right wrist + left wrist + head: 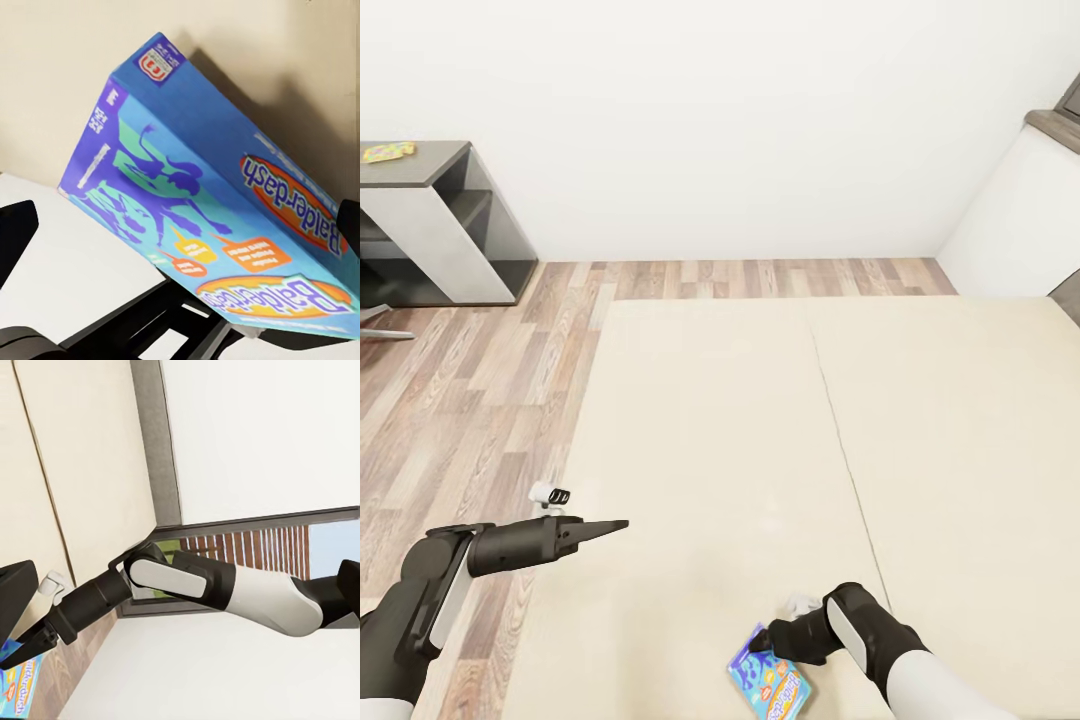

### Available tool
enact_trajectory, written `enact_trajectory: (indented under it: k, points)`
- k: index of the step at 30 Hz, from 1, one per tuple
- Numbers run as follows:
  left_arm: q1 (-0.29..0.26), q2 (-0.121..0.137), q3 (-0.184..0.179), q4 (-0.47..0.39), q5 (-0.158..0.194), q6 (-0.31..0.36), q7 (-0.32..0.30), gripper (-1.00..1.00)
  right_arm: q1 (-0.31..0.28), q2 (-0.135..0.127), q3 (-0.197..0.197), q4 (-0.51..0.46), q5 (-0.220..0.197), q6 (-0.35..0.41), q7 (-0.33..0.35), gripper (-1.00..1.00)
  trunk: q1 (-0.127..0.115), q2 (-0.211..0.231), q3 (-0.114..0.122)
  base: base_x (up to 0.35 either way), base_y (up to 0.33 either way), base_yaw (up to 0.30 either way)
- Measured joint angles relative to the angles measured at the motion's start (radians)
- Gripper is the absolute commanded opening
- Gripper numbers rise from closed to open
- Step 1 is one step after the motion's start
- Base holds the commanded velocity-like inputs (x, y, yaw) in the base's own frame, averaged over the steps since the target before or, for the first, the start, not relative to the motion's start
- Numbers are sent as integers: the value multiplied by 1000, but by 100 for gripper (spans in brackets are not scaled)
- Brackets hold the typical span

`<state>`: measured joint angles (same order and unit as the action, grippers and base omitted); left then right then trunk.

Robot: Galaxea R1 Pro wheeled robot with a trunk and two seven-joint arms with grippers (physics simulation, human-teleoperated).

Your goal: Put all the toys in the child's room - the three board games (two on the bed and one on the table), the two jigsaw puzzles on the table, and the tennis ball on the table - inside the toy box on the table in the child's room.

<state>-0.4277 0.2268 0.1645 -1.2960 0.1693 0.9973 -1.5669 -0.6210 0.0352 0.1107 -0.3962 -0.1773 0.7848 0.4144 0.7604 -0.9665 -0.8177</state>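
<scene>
Board game [769,683], the blue box, lies at the near edge of the bed [760,420]. Our right fingers [758,640] reach it; whether they grip it we cannot tell. Our left fingers [615,524] look wide open and empty, hovering aside. A jigsaw puzzle [388,152] waits on the bench [445,160].

Wood-plank floor [480,390] (brownish-grey) meets a plain white wall [740,110].

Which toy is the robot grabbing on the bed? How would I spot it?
Look at the big beige bed, near its front edge by the right gripper. There sits a flat blue board game printed with purple cartoon figures and orange "Balderdash" labels, the bed's one colourful thing.
</scene>
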Motion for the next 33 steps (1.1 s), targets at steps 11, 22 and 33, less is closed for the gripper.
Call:
enact_trajectory:
  k: [11, 22, 33]
  points:
    - [0, 0, 0, 0, 0, 0, 0, 100, 7, -11, 1, 0, 0, -1, -1, 100, 0, 0, 0, 0, 0, 0]
    - [1, 0, 0, 0, 0, 0, 0, 100, 12, -14, 1, 0, 0, -2, -1, 100, 0, 0, 0, 0, 0, 0]
    - [0, 0, 1, 0, 0, 0, 0, 100, 12, -14, 1, 0, 0, -2, -1, 100, 0, 0, 0, 0, 0, 0]
